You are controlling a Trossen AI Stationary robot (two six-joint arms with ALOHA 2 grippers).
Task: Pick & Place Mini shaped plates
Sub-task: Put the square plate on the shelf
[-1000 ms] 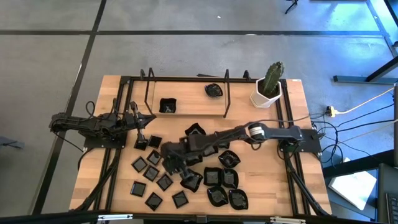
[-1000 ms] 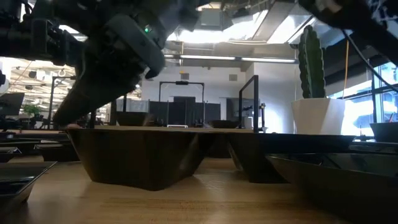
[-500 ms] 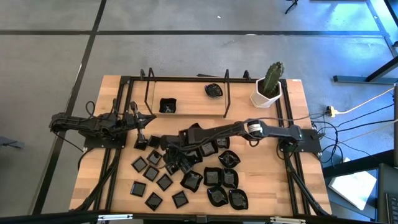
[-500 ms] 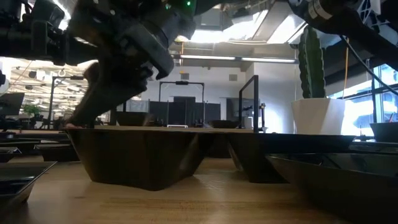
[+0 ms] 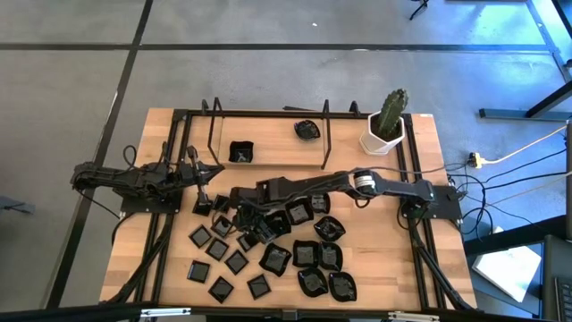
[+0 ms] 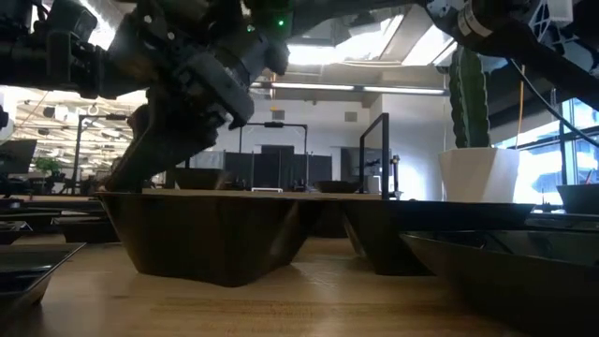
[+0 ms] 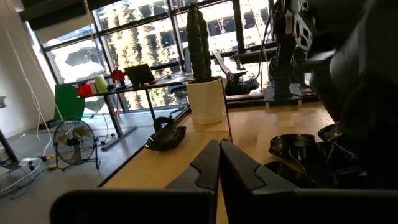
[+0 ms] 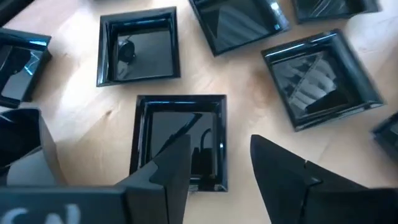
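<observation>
Currently, the record reads as follows.
Table: wooden top; a wire rack stands at its far side, with two plates already on the strip inside it.
Plates: most lie in a loose cluster on the near half of the table, squares toward the left, wavy-edged ones toward the right.
Right arm: stretched across the middle of the table to the left part of the cluster.
Right gripper: fingers open, empty, hovering over a small square plate; one finger lies over the plate's well, the other outside its rim.
Left gripper: fingers closed, empty, parked at the table's left edge.
Step in hand: pick approach; grasp not yet made.
Next move: judged to call for lowering until the fingers straddle one wall of the plate, then closing.
Caution: neighbouring plates lie close beside the target.
</observation>
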